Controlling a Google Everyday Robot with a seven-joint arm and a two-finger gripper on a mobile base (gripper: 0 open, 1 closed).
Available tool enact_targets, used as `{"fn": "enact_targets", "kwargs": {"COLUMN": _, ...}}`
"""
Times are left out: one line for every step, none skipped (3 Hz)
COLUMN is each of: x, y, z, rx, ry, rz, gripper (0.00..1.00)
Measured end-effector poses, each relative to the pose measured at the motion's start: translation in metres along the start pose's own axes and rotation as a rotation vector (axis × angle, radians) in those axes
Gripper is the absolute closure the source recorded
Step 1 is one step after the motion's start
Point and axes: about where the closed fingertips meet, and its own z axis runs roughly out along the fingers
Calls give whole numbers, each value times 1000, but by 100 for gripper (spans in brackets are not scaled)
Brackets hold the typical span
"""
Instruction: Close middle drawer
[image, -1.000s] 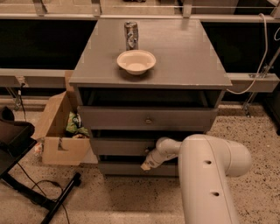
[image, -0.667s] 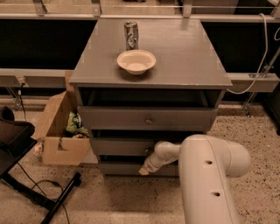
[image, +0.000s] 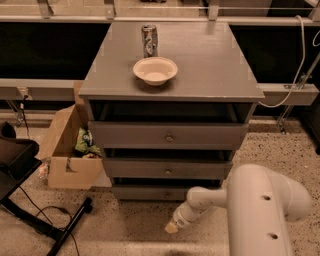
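The grey cabinet (image: 170, 60) has three drawers. The middle drawer (image: 135, 169) shows its flat grey front and small round knob (image: 168, 172), with a dark gap above it. It stands a little behind the top drawer (image: 125, 135), which juts out most. My gripper (image: 172, 227) is at the end of the white arm (image: 260, 210), low over the floor in front of the lowest drawer (image: 145, 192). It is apart from the middle drawer and holds nothing that I can see.
A white bowl (image: 155, 70) and a metal can (image: 149, 40) stand on the cabinet top. An open cardboard box (image: 67, 150) with packets sits left of the cabinet. A black stand leg (image: 60, 232) and cable lie on the speckled floor at the left.
My gripper has moved down and back from the front of the drawers, from in front of the middle drawer to just above the floor. The drawers look the same.
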Motion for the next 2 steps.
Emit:
{"fn": "enact_targets", "kwargs": {"x": 33, "y": 29, "z": -29, "rx": 33, "ry": 0, "rz": 9, "gripper": 100}}
{"fn": "enact_targets", "kwargs": {"x": 19, "y": 31, "z": -113, "rx": 238, "ry": -49, "rz": 40, "gripper": 100}}
